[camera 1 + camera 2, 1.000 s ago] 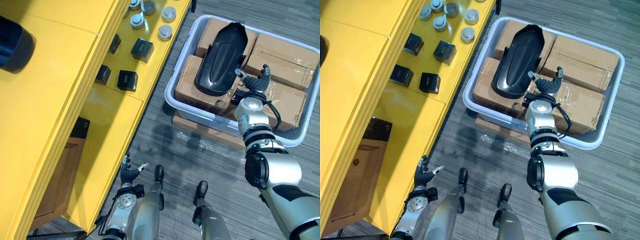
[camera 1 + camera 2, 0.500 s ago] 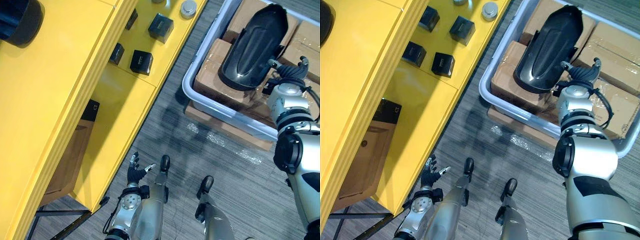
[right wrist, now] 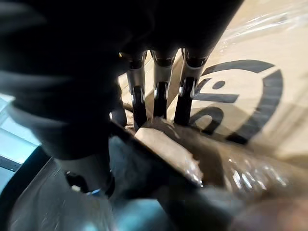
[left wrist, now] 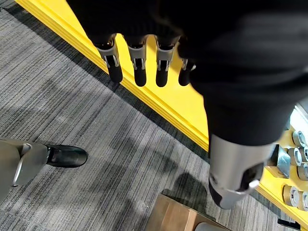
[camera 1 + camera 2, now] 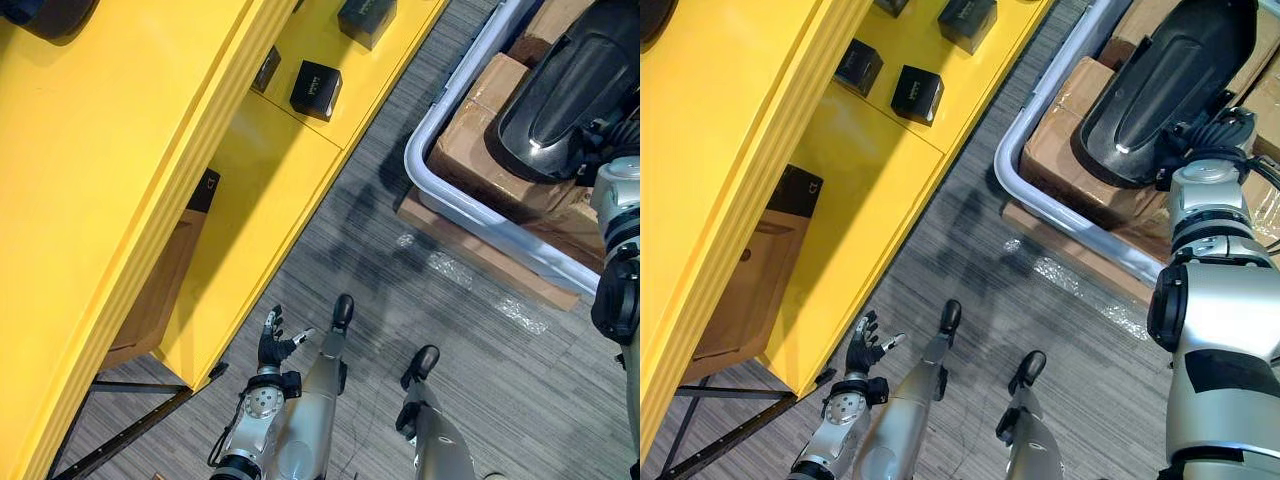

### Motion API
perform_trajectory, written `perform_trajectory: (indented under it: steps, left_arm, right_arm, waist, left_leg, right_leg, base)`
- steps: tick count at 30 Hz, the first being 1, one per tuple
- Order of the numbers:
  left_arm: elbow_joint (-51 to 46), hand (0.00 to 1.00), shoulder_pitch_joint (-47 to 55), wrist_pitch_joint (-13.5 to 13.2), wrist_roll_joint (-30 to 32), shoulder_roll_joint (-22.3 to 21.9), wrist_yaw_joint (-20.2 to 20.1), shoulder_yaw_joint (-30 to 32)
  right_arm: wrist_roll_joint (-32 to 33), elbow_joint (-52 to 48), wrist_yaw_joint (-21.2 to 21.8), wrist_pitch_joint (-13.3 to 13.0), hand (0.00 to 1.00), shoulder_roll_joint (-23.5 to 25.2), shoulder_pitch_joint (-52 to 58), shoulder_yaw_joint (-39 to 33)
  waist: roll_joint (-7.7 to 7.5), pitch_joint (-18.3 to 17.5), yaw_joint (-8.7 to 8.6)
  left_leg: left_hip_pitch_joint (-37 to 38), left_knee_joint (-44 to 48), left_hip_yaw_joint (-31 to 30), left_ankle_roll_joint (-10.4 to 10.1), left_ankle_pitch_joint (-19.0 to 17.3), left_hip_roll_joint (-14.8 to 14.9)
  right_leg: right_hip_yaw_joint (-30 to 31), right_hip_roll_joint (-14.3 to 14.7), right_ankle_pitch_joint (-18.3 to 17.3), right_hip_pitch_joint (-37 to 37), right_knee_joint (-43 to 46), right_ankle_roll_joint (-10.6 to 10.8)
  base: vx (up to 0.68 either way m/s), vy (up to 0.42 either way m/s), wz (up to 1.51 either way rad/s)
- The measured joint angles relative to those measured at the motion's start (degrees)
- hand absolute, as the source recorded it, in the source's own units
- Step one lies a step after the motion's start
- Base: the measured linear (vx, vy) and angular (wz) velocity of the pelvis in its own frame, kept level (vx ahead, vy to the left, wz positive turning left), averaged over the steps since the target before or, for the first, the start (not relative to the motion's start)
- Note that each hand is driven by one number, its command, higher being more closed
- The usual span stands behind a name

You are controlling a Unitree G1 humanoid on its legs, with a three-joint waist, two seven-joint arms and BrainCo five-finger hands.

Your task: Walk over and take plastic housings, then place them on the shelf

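1. The glossy black plastic housing [image 5: 1160,90], long and rounded, lies on top of brown cardboard boxes wrapped in clear film [image 5: 1060,160], just ahead of the right hand [image 5: 1196,140].
2. The boxes sit inside a pale grey plastic tub [image 5: 1002,165], which stands on flat brown cardboard on the grey striped carpet floor [image 5: 400,280] below and around that hand.
3. The right hand reaches over the tub at the near edge of the housing. In its wrist view the fingers [image 3: 159,98] are straight, and their dark tips are down against the film-wrapped corner of a box beside a black printed mark.
4. No finger curls round the housing, so the right hand is still closing rather than gripping. Whether it touches the housing cannot be told.
5. The left hand [image 5: 272,345] hangs low with its fingers loosely spread and holds nothing.
6. The yellow metal shelf [image 5: 120,150] runs close alongside the left hand, well apart from the right.
7. Small black boxes [image 5: 917,93] rest on a shelf level far ahead of the left hand.
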Motion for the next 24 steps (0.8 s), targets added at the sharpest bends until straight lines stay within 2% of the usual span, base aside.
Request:
perform_trajectory:
  steps: [5, 8, 11, 13, 17, 20, 22, 23, 24]
  left_arm:
    - [-0.4, 0.0, 0.1, 0.9, 0.0, -0.9, -0.6, 0.0]
    - [-3.9, 0.0, 1.4, 1.8, 0.1, -1.5, -1.7, 0.0]
    - [-9.4, 0.0, 3.3, 2.0, 0.0, -1.6, -3.1, -0.1]
    - [-11.9, 0.0, 3.3, 2.2, -0.5, -1.7, -3.8, -0.1]
    - [-17.0, 0.0, 0.7, 1.7, -4.4, -1.5, -3.7, 0.2]
    - [-18.4, 0.0, -3.3, 1.0, -8.4, -1.1, -3.6, 0.1]
    - [-18.1, 0.0, -7.7, -0.2, -15.1, -0.7, -3.6, 0.1]
    - [-17.7, 0.0, -9.0, -0.4, -17.1, -0.6, -3.6, 0.0]
    - [-16.8, 0.0, -12.1, -0.6, -22.5, 0.0, -4.0, -0.3]
  right_arm:
    - [-2.6, 1.3, 1.6, 1.4, 1.0, -0.3, -0.3, -4.0]
    - [-7.2, 1.8, 2.4, 3.3, 1.0, -0.3, -0.3, -7.4]
    - [-9.2, 3.0, 2.8, 5.2, 1.0, -0.3, -0.2, -7.6]
    - [-9.2, 1.4, 1.9, 5.4, 1.0, -0.2, 0.4, -5.1]
    - [-13.2, -12.6, -1.1, 4.9, 1.0, 0.9, 3.9, 1.9]
    - [-17.4, -23.9, -3.1, 3.7, 1.0, 3.7, 6.6, 4.8]
    - [-21.0, -31.7, -4.7, 2.9, 1.0, 7.0, 10.1, 6.8]
    - [-21.7, -33.3, -4.9, 2.9, 1.0, 7.7, 10.9, 7.0]
    - [-24.4, -36.7, -5.2, 2.9, 1.0, 9.3, 12.5, 8.7]
  waist:
    - [0.01, 0.0, -0.12]
    - [0.09, 0.0, -0.19]
    - [0.16, 0.0, -1.59]
    - [0.16, 0.0, -2.17]
    - [0.05, 0.0, -3.76]
    - [-0.34, -0.2, -5.91]
    - [-2.26, -1.2, -7.18]
    - [-2.64, -1.5, -7.75]
    - [-3.85, -2.2, -9.0]
  left_leg:
    - [0.7, 0.5, 0.0, 0.0, 0.0, 0.1]
    - [2.0, 0.5, -0.2, 0.0, 0.0, 0.1]
    - [2.9, 0.6, -0.9, 0.0, 0.0, -0.2]
    - [3.6, 0.6, -0.6, 0.0, 0.0, -0.4]
    - [6.5, 0.1, 2.0, 0.0, 0.0, 0.2]
    - [9.2, -0.6, 4.0, 0.0, 0.0, 0.8]
    - [11.5, -1.8, 6.6, 0.0, 0.0, 1.7]
    - [11.9, -2.0, 7.0, 0.0, 0.0, 1.8]
    - [12.8, -2.5, 8.0, 0.0, 0.0, 2.2]
  right_leg:
    - [0.0, 0.1, 0.0, 1.0, 0.0, 0.0]
    - [-0.2, 0.0, 0.0, 2.3, 0.0, 0.0]
    - [-1.1, -0.2, -0.1, 3.6, 0.0, 0.0]
    - [-0.9, -0.3, -0.1, 4.1, 0.0, 0.0]
    - [1.5, -0.4, 0.0, 5.5, 0.2, 0.0]
    - [3.6, -0.2, 0.0, 6.6, 0.5, 0.0]
    - [5.6, 0.2, 0.0, 6.9, 0.6, 0.0]
    - [6.0, 0.3, 0.0, 7.0, 0.6, 0.0]
    - [6.9, 0.5, 0.0, 7.0, 0.6, 0.0]
  base:
    - [0.01, -0.014, 0.0]
    - [0.01, -0.01, 0.03]
    - [0.0, -0.006, 0.11]
    - [0.0, -0.001, -0.04]
    - [-0.01, -0.007, -0.28]
    - [-0.01, -0.031, -0.4]
    - [-0.02, -0.046, -0.56]
    - [-0.02, -0.046, -0.47]
    - [-0.02, -0.035, -0.32]
